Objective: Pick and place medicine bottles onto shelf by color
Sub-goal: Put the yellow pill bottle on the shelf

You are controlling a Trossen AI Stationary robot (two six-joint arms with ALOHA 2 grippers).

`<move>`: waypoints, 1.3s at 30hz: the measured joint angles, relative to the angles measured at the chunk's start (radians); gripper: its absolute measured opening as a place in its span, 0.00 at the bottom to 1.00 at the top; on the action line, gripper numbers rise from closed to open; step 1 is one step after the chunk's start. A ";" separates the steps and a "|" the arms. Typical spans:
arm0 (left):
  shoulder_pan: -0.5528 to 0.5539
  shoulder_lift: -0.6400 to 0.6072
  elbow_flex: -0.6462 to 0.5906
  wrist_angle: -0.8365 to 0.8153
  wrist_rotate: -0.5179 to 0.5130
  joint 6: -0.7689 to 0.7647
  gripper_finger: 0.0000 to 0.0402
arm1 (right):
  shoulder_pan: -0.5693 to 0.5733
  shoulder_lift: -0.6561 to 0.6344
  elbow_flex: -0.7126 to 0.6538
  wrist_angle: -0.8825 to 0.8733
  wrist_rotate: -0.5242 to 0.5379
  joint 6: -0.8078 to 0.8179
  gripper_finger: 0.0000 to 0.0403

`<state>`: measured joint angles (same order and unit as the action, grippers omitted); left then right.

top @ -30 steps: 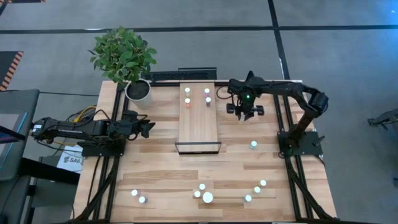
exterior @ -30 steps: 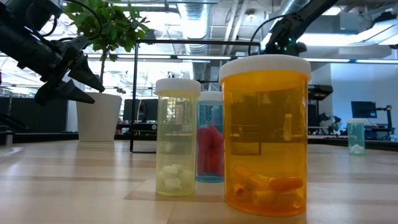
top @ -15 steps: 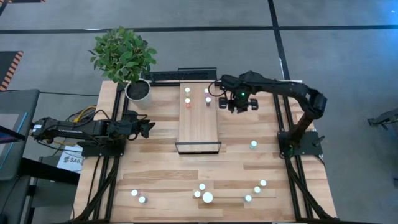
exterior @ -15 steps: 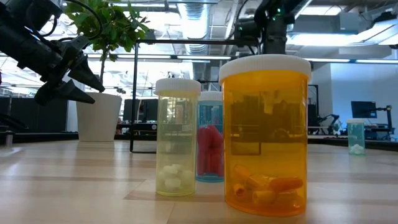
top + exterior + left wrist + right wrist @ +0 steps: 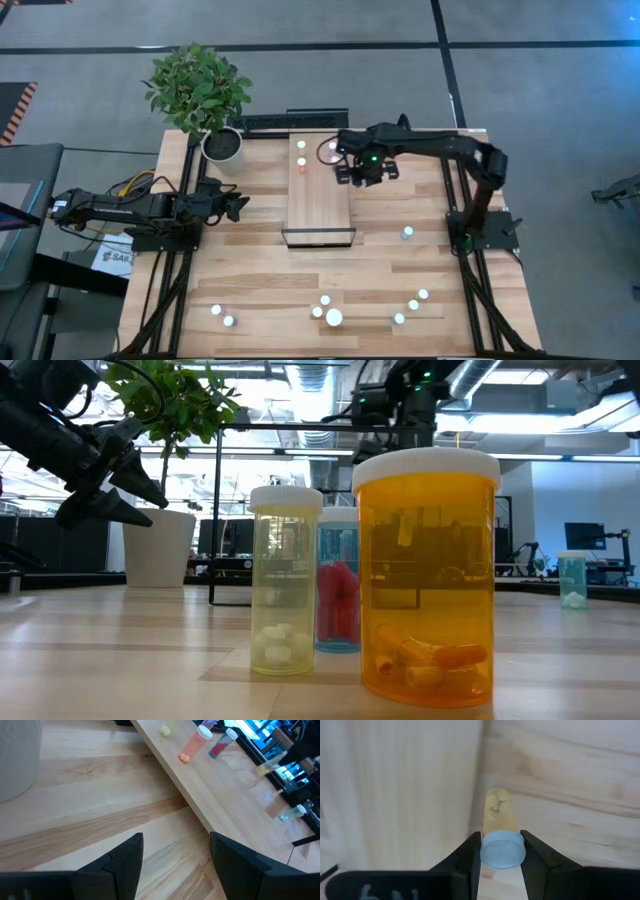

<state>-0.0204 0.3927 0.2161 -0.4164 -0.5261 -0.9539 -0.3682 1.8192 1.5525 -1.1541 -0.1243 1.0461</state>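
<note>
High view. You have the right gripper point(image 5: 345, 168) at the shelf's point(image 5: 320, 205) right-hand edge near its far end, mid-carry. Judged step: delivering a bottle to its colour group. On the far end of the shelf stand a few bottles, among them a yellow-green one point(image 5: 301, 146) and an orange-pink one point(image 5: 302, 164). The left gripper point(image 5: 237, 206) waits over the counter point(image 5: 250, 280), well apart from the shelf's left edge. A loose group of bottles point(image 5: 325, 310) stands at the counter's near edge, one teal bottle point(image 5: 407, 233) alone on the right.

Low view. Large orange bottle point(image 5: 427, 575), pale yellow bottle point(image 5: 285, 580) and a blue bottle with red contents point(image 5: 338, 595) fill the foreground. The right arm shows only as dark linkage overhead; its fingers are not readable here.

Left wrist view. Left fingers point(image 5: 125, 862) stand apart, nothing between them. The shelf runs ahead of them, with bottles lying beyond reach.

Right wrist view. Right fingers point(image 5: 470, 855) are clamped on the white cap of a pale yellow-bodied bottle point(image 5: 499, 822), one finger on each side. The body hangs below the fingertips, over the line where shelf meets counter.

Next move, as a judgement: you carry the bottle fully over the shelf, beside the yellow-green one, lower until its base rests, then part the fingers. Watch the neighbouring bottles; a sideways brush could tip them.
</note>
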 joint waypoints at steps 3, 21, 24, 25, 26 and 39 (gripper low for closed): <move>0.000 0.000 0.000 -0.005 0.000 0.000 0.53 | 0.009 0.070 0.098 -0.052 -0.006 -0.056 0.30; 0.000 0.000 0.000 -0.022 0.000 0.000 0.53 | 0.054 0.528 0.762 -0.416 -0.007 -0.459 0.31; 0.000 0.000 0.000 -0.022 0.000 0.000 0.53 | 0.054 0.556 0.798 -0.417 -0.007 -0.526 0.31; 0.000 0.000 0.000 -0.022 0.000 0.000 0.53 | 0.054 0.560 0.802 -0.417 -0.007 -0.543 0.31; 0.000 0.000 0.000 -0.022 0.000 0.000 0.53 | 0.054 0.561 0.803 -0.417 -0.006 -0.559 0.31; 0.000 0.000 0.000 -0.022 0.000 0.000 0.53 | 0.073 0.561 0.804 -0.417 0.129 -0.923 0.31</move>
<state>-0.0204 0.3927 0.2157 -0.4385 -0.5259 -0.9539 -0.2951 2.3802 2.3566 -1.5712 0.0052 0.1232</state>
